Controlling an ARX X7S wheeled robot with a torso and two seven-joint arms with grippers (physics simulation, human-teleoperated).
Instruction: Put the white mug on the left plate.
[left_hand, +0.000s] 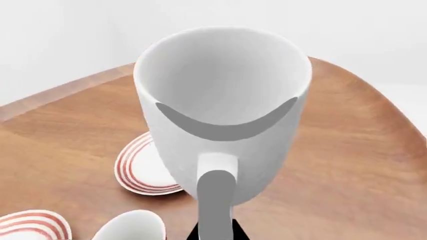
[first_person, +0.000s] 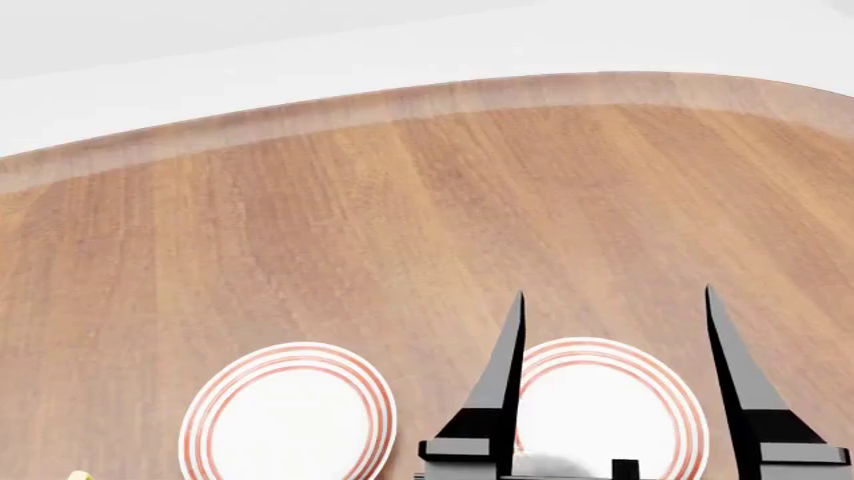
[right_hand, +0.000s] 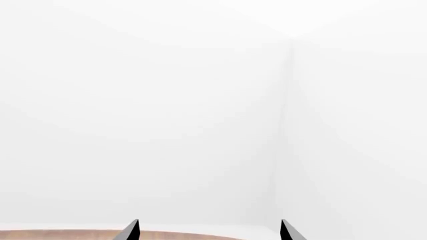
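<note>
In the left wrist view, my left gripper is shut on the loop handle of the tall white mug. It holds the mug upright above the wooden table. A red-ringed plate lies beyond and below the mug, partly hidden by it. I cannot tell which plate this is. In the head view the left plate and the right plate lie bare near the front edge. The mug and left gripper are out of that view. My right gripper is open and empty above the right plate. It also shows in the right wrist view.
A second red-ringed plate and the rim of another pale mug show beside my left gripper. The wooden table has a curved far edge against a white wall. A small yellow bit shows at the head view's lower left.
</note>
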